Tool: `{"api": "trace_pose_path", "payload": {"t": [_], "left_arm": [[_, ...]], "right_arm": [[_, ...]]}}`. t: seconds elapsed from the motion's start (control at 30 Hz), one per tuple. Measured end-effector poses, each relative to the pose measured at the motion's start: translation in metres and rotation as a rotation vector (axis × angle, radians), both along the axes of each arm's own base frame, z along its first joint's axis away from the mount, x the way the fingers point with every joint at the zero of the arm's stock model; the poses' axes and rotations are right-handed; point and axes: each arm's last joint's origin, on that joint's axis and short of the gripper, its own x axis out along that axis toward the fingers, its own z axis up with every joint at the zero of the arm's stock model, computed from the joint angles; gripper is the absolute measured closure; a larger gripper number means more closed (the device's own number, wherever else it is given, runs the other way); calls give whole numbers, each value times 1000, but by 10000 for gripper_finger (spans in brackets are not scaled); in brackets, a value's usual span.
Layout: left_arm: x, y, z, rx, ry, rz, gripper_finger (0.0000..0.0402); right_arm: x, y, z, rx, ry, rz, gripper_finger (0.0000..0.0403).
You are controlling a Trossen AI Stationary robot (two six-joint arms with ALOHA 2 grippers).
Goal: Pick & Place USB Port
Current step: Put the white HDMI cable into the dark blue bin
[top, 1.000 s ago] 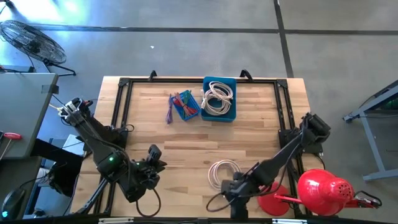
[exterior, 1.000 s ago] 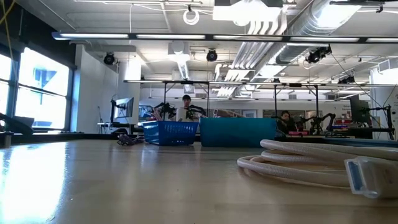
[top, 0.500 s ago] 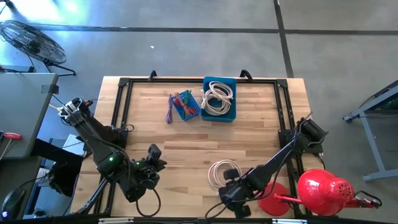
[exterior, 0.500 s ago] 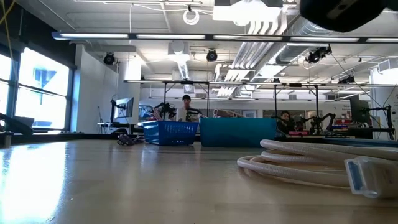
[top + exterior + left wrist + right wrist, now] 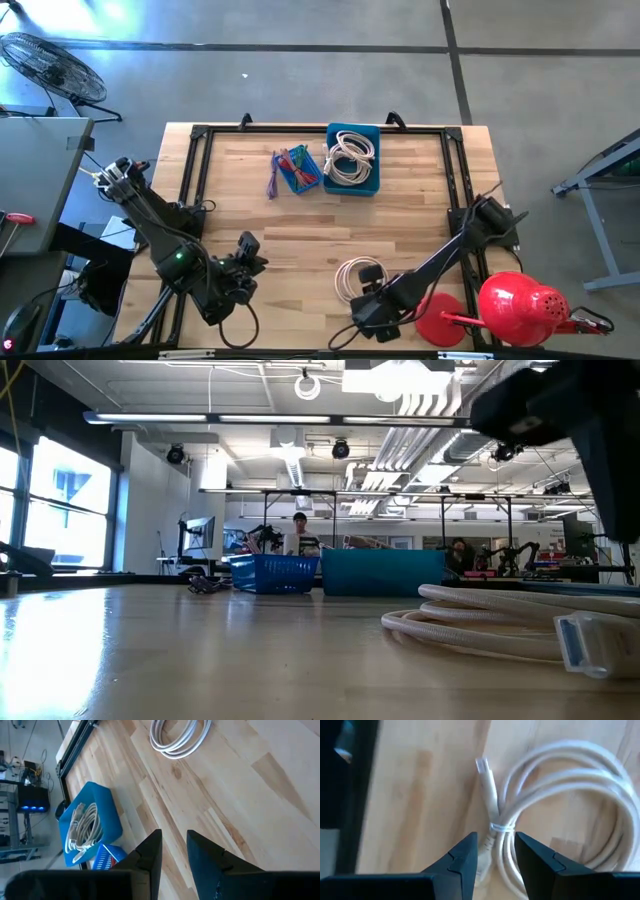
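A white USB cable (image 5: pixel 357 274), coiled and tied, lies flat on the wooden table near its front edge. In the low view the same USB cable (image 5: pixel 490 622) shows with one plug (image 5: pixel 588 644) on the wood. My right gripper (image 5: pixel 495 854) hangs open just above the coil, pointing down. Its fingers stand on either side of the tied strands (image 5: pixel 502 827) without touching them, and the other plug (image 5: pixel 483 768) lies beyond. In the high view the right gripper (image 5: pixel 368 292) stands at the coil's near side. My left gripper (image 5: pixel 174 854) waits open at the front left, holding nothing.
A blue bin (image 5: pixel 353 158) with white cables stands at the far edge. Beside it is a small blue basket (image 5: pixel 299 170) with coloured cables. A red disc (image 5: pixel 440 322) and a red lamp-like thing (image 5: pixel 522 306) sit at the front right. Bare wood lies between.
My right gripper has come down toward the coiled cable and has rolled about its own axis. In the low view its dark hand has come into the picture from above. The cable has not moved.
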Motion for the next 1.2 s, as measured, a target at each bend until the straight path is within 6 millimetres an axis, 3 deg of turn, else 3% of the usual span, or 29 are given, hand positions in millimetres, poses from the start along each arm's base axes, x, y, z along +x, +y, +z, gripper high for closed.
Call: {"api": "trace_pose_path", "payload": {"t": [0.17, 0.37, 0.93, 1.2], "left_arm": [[2, -1, -2, 4, -1, 2, 317], [3, -3, -6, 31, 6, 8, 317], [13, -13, -28, 121, 68, 13, 317], [14, -13, -30, 131, 67, 15, 317]], "right_arm": [[3, -3, -18, -49, 66, -11, 281], [7, -8, -19, -47, 73, -6, 281], [12, -27, -53, 148, 70, -5, 283], [18, -26, -53, 139, -5, 29, 360]]}}
